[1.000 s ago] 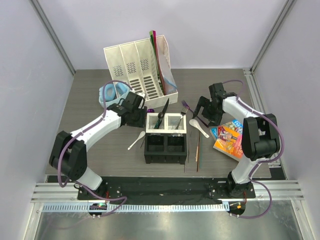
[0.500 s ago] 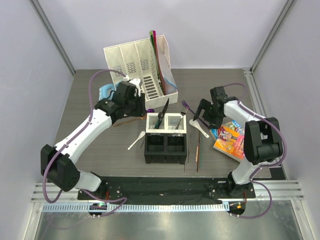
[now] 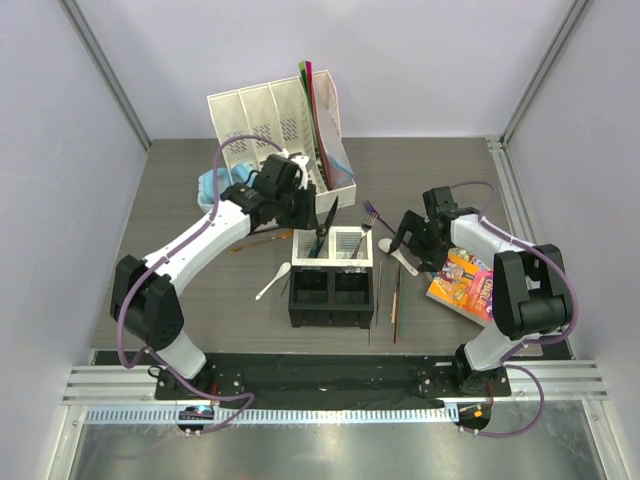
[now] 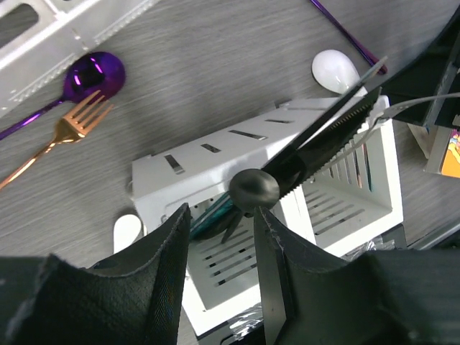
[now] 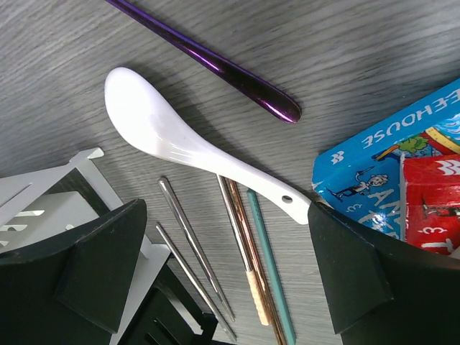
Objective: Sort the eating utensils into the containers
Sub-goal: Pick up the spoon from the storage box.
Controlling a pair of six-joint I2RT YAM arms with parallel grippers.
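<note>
Two sets of jaws are seen parted: a black knife (image 4: 316,147), propped slanting in the caddy (image 4: 215,154), is still beyond the left jaws' tips, unclamped, while a white spoon (image 5: 180,144) lies on the counter (image 5: 359,57) between the wide right jaws, presumably straddled for pickup.

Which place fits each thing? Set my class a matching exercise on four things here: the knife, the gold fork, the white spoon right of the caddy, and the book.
Things
1. black knife
2. gold fork
3. right white spoon
4. book

Places
A. on the table beside the purple spoon
B. lying between the caddy and the book
C. farthest right of the four
D. leaning in a white cell of the caddy

Pairs: 1-D, 2-A, 3-B, 4-C
</note>
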